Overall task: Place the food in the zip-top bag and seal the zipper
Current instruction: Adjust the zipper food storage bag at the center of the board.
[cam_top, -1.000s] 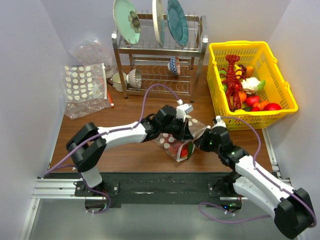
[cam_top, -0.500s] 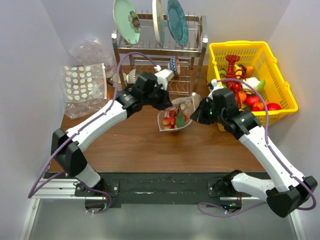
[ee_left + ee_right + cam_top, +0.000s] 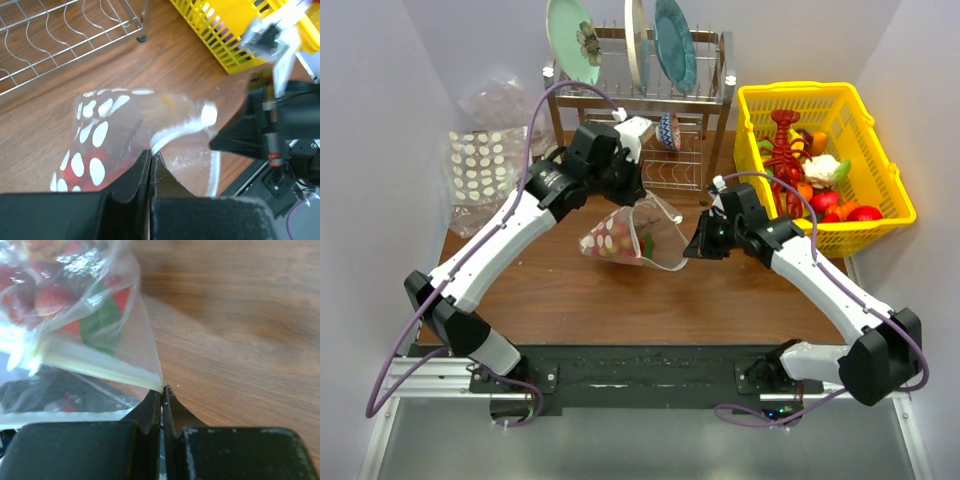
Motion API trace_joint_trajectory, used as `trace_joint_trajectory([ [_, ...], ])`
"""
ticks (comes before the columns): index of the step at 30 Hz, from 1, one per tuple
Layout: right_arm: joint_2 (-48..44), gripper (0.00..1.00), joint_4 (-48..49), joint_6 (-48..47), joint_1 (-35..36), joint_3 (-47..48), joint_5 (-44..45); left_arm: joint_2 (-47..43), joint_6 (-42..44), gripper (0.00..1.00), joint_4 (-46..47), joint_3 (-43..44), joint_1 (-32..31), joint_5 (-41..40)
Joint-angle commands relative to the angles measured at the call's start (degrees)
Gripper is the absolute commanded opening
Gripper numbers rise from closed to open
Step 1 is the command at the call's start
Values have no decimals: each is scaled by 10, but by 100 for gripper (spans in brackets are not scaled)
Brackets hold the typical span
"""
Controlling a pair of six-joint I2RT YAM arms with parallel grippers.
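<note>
We have raised the bag (image 3: 630, 238) above the desk (image 3: 620, 300) and swung it back toward the dish rack (image 3: 640, 100). Left jaws and right jaws each pinch one side of its mouth, the food (image 3: 100, 315) inside. The mouth looks agape, so sealing is yet undone.

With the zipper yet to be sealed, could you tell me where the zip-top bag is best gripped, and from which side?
At the two rims of the mouth, one from each side. The left gripper and right gripper are shut on the zip-top bag's opposite rims, so the mouth spans between them and the food sits clear.
</note>
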Motion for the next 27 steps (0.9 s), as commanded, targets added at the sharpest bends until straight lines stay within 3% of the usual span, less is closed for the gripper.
trace_joint_trajectory([
  [1, -43, 0, -38, -28, -2, 106, 17, -44, -10, 0, 67, -116, 6, 16],
  [4, -46, 0, -65, -42, -3, 168, 33, -53, -35, 0, 119, -186, 6, 33],
  [12, -43, 0, -7, -22, -2, 81, -2, -72, -19, 0, 90, -107, 6, -12],
  [25, -39, 0, 6, -26, -2, 69, 22, -39, -10, 0, 123, -128, 6, -1],
  [27, -37, 6, 1, -32, -3, 74, 33, -39, -8, 0, 129, -130, 6, -7],
])
